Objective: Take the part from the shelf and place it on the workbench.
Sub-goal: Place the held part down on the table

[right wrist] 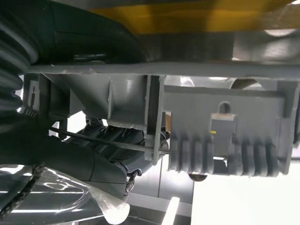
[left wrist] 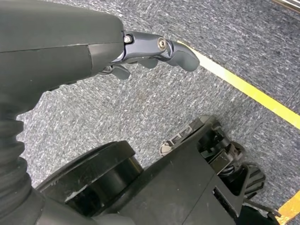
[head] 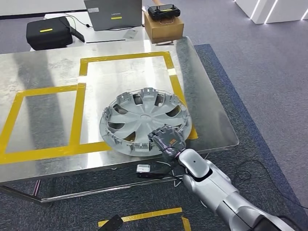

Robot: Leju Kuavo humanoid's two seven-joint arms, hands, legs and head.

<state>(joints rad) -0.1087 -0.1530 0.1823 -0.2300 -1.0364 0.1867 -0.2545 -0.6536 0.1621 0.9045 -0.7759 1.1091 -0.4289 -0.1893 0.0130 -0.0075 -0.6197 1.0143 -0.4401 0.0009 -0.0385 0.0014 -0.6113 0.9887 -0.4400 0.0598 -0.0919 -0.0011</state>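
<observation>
The part is a grey wheel cover (head: 141,118) lying inner side up on the shiny metal workbench (head: 47,72), across the near right corner of a yellow-taped square. My right hand (head: 168,139) grips its near rim at the table's front edge. In the right wrist view the cover's ribbed rim and clips (right wrist: 226,122) are very close, with my dark fingers (right wrist: 106,140) curled behind one clip. My left hand (left wrist: 148,51) hangs over grey carpet with its fingers bent and holds nothing.
Behind the workbench stand a black case (head: 49,31), a laptop (head: 112,13) and a cardboard box (head: 163,29) with a black controller (head: 164,10) on it. A small white device (head: 142,169) and cables are attached to my right wrist. Yellow tape (head: 145,215) marks the carpet.
</observation>
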